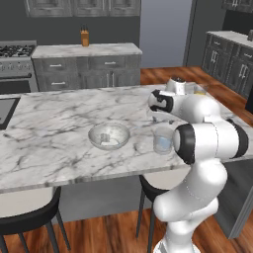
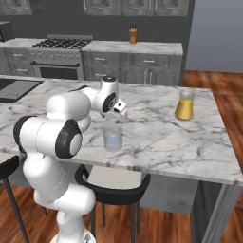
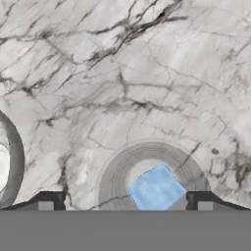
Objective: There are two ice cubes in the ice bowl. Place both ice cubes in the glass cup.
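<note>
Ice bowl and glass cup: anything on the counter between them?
Nothing. In the left base view, bare marble counter separates the ice bowl from the glass cup.

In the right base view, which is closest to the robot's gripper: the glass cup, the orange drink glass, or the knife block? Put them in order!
From the gripper:
1. Glass cup, just below it.
2. Orange drink glass, further along the island.
3. Knife block, on the back counter.

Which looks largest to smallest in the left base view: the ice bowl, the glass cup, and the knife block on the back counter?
1. Ice bowl, clearly the widest.
2. Glass cup, narrower than the bowl, beside it.
3. Knife block, smallest as it appears, though it stands much farther from the camera, so its real size is unsure.
</note>
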